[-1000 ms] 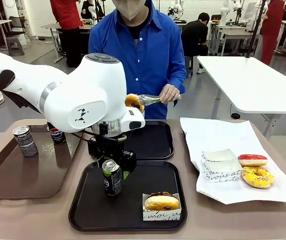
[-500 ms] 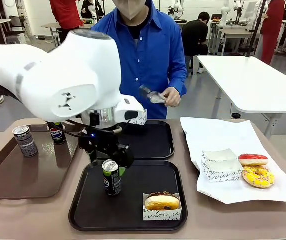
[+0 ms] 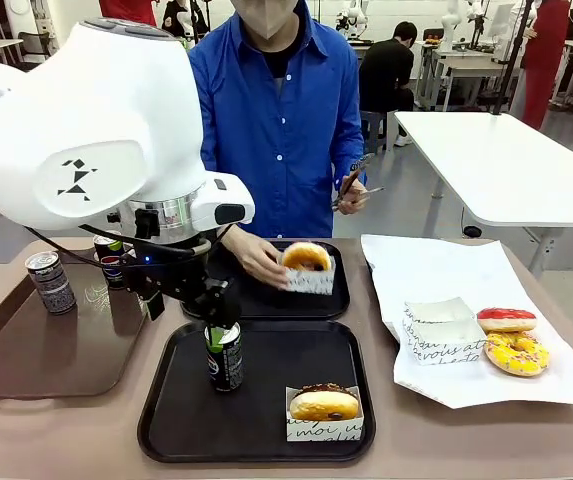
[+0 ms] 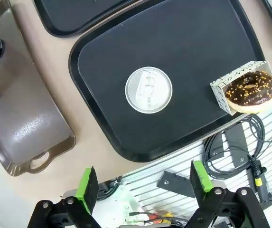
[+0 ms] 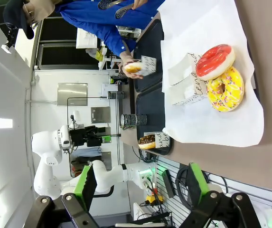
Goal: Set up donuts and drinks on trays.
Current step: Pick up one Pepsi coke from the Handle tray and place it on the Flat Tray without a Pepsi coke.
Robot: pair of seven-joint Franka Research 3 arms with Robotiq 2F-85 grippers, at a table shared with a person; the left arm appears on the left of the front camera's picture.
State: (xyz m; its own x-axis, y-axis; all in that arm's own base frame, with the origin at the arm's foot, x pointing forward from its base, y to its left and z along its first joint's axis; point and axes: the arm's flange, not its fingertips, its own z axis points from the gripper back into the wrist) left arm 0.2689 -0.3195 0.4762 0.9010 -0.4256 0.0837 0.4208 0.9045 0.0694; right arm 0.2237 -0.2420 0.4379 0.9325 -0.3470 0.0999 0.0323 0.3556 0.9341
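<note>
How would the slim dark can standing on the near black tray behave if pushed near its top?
The slim dark can with silver top stands upright, tall and narrow, so it would probably tip. Once down, its round body may roll.

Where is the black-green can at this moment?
In the front view the black-green can stands upright on the left part of the near black tray, apart from the sleeved chocolate donut at that tray's near right corner.

An open lab hall: white worktables (image 3: 506, 165) on a grey floor (image 3: 416, 200), with people (image 3: 391, 65) seated and standing at far benches (image 3: 463, 62).
</note>
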